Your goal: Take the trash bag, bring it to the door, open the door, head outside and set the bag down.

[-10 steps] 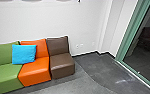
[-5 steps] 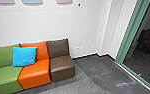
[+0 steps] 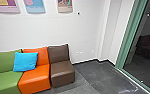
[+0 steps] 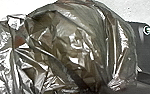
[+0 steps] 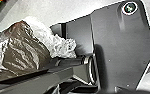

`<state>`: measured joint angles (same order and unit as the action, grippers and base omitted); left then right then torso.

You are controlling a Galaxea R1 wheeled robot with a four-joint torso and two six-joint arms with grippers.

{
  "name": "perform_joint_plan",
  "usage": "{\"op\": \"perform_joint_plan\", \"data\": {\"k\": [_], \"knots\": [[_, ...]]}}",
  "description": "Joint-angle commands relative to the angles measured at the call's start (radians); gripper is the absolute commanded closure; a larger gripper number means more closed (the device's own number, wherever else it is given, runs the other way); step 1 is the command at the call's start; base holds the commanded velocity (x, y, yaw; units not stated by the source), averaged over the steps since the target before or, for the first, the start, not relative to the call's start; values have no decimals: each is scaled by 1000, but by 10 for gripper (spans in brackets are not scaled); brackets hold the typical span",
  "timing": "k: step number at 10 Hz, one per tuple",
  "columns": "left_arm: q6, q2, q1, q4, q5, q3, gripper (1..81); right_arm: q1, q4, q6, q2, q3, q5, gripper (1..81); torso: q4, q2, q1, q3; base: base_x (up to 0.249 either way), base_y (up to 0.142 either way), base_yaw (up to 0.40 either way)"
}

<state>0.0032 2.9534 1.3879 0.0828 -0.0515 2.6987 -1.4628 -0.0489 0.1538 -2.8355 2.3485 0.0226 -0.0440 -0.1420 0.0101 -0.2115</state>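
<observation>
Seeing the dark, glossy, translucent trash bag (image 4: pixel 71 40) bulging large in the left wrist view, its wrinkled film catching the light; seeing it also in the right wrist view, lying close against pale crumpled film (image 5: pixel 42 30); not being able to tell the state of the left claw or the right claw, whether open, closed or gripping; in the head view, seeing a green seat (image 3: pixel 6 80), an orange seat (image 3: pixel 34 76) and a brown seat (image 3: pixel 62 72) standing in a row at lower left; seeing a bright blue cushion (image 3: pixel 25 62) leaning there; posters (image 3: pixel 35 6) hanging at upper left; a green-framed glass panel (image 3: pixel 126 40) rising at right.
</observation>
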Motion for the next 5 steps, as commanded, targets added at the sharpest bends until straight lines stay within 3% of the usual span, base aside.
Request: {"op": "perform_joint_plan", "data": {"k": [1,5], "knots": [[6,4,-54,-11,-57,19,811,46,-11,-2,-30,58,-58,10,0,0,0,0,0,0,0],[8,40,-54,-12,-59,92,811,38,-25,-5,-103,181,-58,10,0,0,0,-1,0,0,0]]}}
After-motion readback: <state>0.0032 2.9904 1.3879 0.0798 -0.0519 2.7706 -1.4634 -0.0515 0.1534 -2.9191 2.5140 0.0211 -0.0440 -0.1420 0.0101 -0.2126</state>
